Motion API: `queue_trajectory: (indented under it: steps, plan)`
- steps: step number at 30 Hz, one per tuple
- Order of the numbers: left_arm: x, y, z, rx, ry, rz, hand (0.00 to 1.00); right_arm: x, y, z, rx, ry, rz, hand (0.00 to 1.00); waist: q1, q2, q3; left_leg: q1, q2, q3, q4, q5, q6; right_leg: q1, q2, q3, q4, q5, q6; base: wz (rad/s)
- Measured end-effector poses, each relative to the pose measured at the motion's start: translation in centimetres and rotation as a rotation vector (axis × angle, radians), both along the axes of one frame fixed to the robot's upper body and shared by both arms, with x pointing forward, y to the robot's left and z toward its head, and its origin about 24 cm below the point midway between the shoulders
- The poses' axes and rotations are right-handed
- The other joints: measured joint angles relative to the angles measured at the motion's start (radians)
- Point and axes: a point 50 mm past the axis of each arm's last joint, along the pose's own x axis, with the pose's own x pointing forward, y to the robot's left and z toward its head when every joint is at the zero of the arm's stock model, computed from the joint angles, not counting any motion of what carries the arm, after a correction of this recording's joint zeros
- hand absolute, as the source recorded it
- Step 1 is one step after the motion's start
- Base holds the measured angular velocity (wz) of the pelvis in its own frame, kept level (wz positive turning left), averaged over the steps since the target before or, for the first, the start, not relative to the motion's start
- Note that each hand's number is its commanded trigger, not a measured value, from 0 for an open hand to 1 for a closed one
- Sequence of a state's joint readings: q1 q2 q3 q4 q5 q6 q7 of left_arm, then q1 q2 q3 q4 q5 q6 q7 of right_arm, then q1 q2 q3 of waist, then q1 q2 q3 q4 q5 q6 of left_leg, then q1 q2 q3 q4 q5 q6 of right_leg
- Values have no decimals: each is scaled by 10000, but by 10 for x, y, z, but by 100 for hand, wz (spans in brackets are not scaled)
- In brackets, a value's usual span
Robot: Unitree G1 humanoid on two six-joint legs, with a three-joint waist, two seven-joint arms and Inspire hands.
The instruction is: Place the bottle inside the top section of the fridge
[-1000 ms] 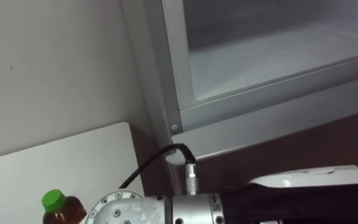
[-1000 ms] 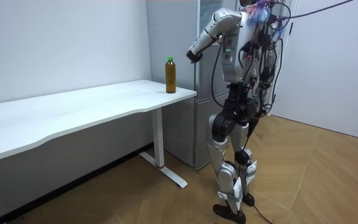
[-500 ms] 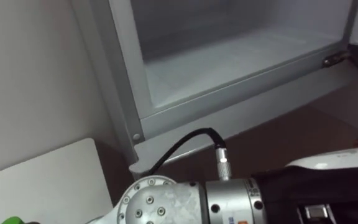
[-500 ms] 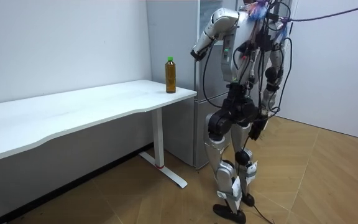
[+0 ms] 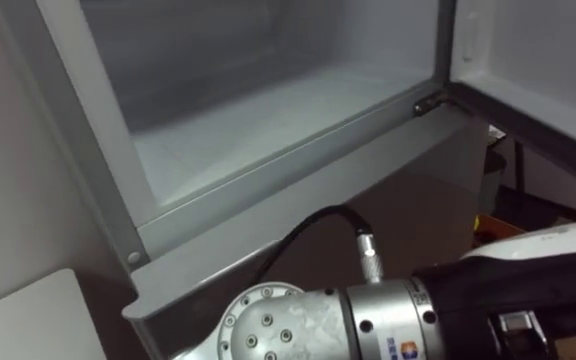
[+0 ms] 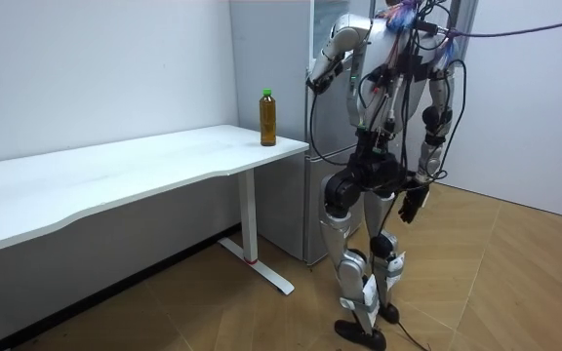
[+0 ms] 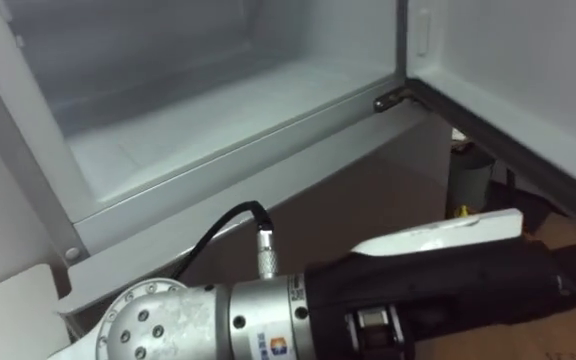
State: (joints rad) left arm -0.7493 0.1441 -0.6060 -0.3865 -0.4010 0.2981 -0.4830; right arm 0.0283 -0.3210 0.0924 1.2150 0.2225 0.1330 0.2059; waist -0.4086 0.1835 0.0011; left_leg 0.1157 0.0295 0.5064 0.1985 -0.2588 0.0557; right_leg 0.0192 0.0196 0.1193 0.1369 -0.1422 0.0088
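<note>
The bottle (image 6: 267, 117), amber with a green cap, stands upright on the right end of the white table (image 6: 115, 175), next to the fridge (image 6: 271, 58). I stand in front of the fridge, facing it. Its upper compartment (image 5: 268, 110) is open, white inside and bare. My left arm is raised, with the forearm across my chest. My left hand (image 7: 468, 290) lies low in the eye views, pointing right, below the compartment's front ledge. It holds nothing that I can see. My right hand (image 6: 413, 205) hangs relaxed by my thigh, apart from the bottle.
The upper fridge door (image 5: 538, 60) stands open on the right, hinged at the compartment's right corner (image 5: 428, 103). A white wall runs behind the table. Wooden floor (image 6: 515, 273) stretches to the room view's right.
The eye view has swung right: the bottle slid out on the left and the open door came in on the right. My body has turned towards the fridge. The bottle has not moved.
</note>
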Motion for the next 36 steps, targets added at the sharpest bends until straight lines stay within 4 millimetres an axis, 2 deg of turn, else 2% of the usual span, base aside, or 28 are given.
queue_trajectory:
  steps: [2,6,9,12,13,14,17,19,21,23,29,30,31,34,36]
  plan:
    - [0,-2,1,-172,133,78,0,0,-2,0,-88,64,4,0,-24,86,14,-3,23,70,3,1,-1,-12,16,12,-8,-11,-57,-7]
    - [-1,-5,2,-304,217,-7,0,-1,-3,1,-140,172,-35,0,20,116,31,-16,50,89,-13,4,-7,-30,19,-112,-10,-57,-100,5]
    - [-1,-5,3,-358,194,-6,0,0,-2,0,-111,203,-198,0,141,112,33,-14,57,39,-23,12,-19,-38,25,-150,-7,-71,-111,4]
    - [-4,-4,5,-449,59,-30,0,2,0,0,-118,97,-434,0,414,99,38,-107,55,-155,-23,23,-38,-75,11,-278,28,-69,-114,12]
    - [-5,-2,8,-538,-92,-11,0,2,2,-1,-166,77,-536,0,452,64,54,-179,47,-338,-31,24,-39,-64,-13,-477,21,-69,-116,40]
    - [-5,0,11,-683,-187,19,0,1,4,-2,-173,117,-626,0,632,-31,119,-169,48,-503,-45,27,-44,-35,-12,-593,47,-70,-127,39]
    - [-4,8,19,-995,-411,269,0,1,9,-4,-61,44,-917,0,1047,-210,118,-266,61,-821,-42,33,-54,-20,-16,-874,0,-58,-166,29]
    - [-4,20,28,-1365,-835,702,0,3,15,-6,56,-118,-1245,0,1410,-384,108,-414,58,-1138,-46,67,-109,-47,-29,-1114,-22,-64,-193,44]
    - [-5,29,35,-1638,-1156,1124,0,0,18,-7,109,-88,-1409,0,1604,-527,75,-479,38,-1443,-49,91,-144,-2,-65,-1469,-36,-92,-231,44]
    - [-3,42,43,-2044,-1478,1714,0,-5,19,-9,248,-94,-1779,0,2032,-696,71,-532,15,-1701,-78,142,-217,22,-103,-1797,-22,-115,-250,35]
    - [10,85,68,-3797,-1934,4029,0,-17,20,-11,311,109,-2133,0,3153,-926,-14,-677,-1,-2202,-102,180,-248,114,-143,-2429,-3,-115,-252,23]
    - [11,91,69,-4018,-1920,4323,0,-18,21,-11,304,93,-2153,0,3277,-955,-28,-652,-5,-2260,-102,182,-249,162,-148,-2508,-3,-115,-252,23]
    - [12,102,71,-4431,-1938,4894,0,-21,22,-11,297,133,-2194,0,3378,-1001,-74,-636,-8,-2394,-103,185,-252,211,-149,-2604,0,-115,-252,25]
    - [16,129,78,-5014,-2200,6259,0,-26,24,-12,346,117,-2256,0,3858,-1113,-125,-561,-23,-2621,-103,186,-252,335,-151,-2638,-14,-115,-252,13]
    - [14,148,79,-5561,-2307,7139,0,-29,25,-12,352,150,-2252,0,3967,-1134,-142,-529,-54,-2782,-104,186,-251,402,-177,-2747,-14,-116,-251,13]
